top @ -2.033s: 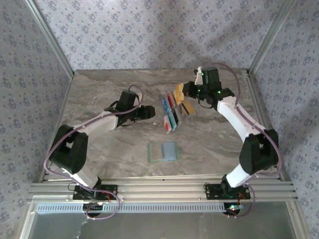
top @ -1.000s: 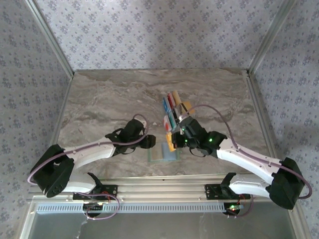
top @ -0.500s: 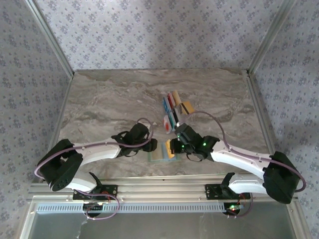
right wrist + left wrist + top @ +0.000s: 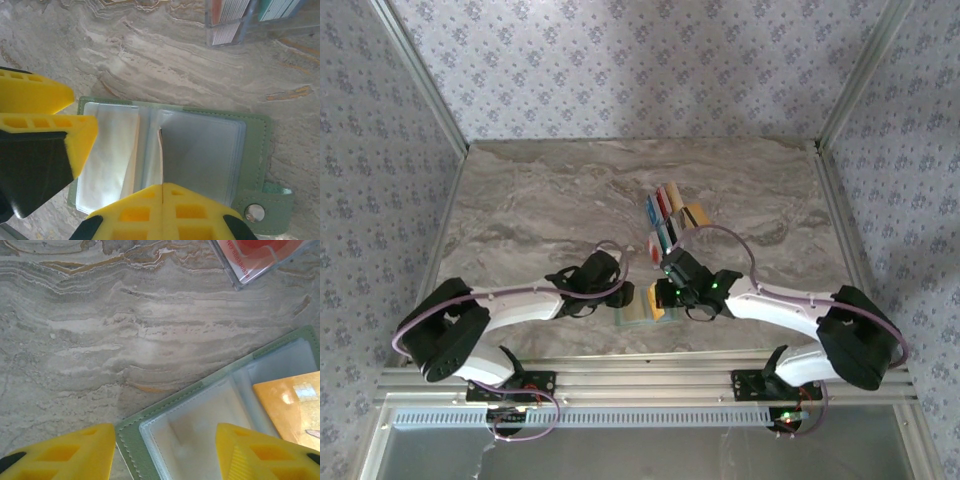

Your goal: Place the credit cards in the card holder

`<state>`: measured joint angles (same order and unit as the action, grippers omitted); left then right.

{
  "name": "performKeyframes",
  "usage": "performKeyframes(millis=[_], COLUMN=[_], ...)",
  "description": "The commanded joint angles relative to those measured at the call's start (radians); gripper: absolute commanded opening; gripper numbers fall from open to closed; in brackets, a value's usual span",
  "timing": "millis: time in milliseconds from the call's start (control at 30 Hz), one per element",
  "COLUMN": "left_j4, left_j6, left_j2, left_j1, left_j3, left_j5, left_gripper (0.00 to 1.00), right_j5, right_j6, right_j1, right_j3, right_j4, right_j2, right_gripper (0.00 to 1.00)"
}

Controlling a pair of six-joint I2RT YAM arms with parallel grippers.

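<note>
Bright, even light all round, shadows soft; a white glint flares on the orange card (image 4: 290, 412).

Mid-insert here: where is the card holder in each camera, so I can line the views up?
Top external: card holder low centre of the picture.
Left wrist: card holder lower right, one corner at the bottom edge.
Right wrist: card holder centre, lying open, snap tab lower right.
Shared landmark: the orange card, seen edge-on over the fold in the right wrist view.
</note>
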<state>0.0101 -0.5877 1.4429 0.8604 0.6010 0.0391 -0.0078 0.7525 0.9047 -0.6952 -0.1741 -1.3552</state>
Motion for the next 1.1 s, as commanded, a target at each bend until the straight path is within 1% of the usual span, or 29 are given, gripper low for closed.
performKeyframes(millis=[0,133,267,367,433,633,833,1067], left_j4=[0.035,0.049,0.060,0.063,0.067,0.073,0.076,0.076], left_j6=[-0.009,-0.012,-0.017,-0.020,-0.020,-0.023,-0.024,-0.024], left_j2=[0.025,0.038,0.047,0.050,0.054,0.060,0.063,0.060], left_j1=[0.009,0.010,0.015,0.016,0.017,0.017,0.018,0.017], left_j3=[-0.010,-0.016,-0.020,-0.021,-0.022,-0.022,-0.021,-0.024], left_j5=[0.007,0.002,0.002,0.002,0.001,-0.002,-0.002,-0.002], left_gripper=[0.55,0.54,0.53,0.53,0.53,0.53,0.53,0.53], right_j5=[-0.009,-0.008,0.029,0.037,0.040,0.040,0.013,0.008], right_j6=[0.019,0.019,0.014,0.013,0.010,0.009,0.006,0.005], right_j1=[0.000,0.006,0.015,0.019,0.022,0.028,0.031,0.034], right_j3=[-0.027,-0.036,-0.052,-0.057,-0.058,-0.059,-0.056,-0.059], right_j4=[0.007,0.001,-0.027,-0.033,-0.037,-0.041,-0.022,-0.015], right_j2=[-0.007,-0.007,-0.023,-0.035,-0.041,-0.052,-0.059,-0.086], right_gripper=[0.00,0.00,0.00,0.09,0.12,0.18,0.19,0.18])
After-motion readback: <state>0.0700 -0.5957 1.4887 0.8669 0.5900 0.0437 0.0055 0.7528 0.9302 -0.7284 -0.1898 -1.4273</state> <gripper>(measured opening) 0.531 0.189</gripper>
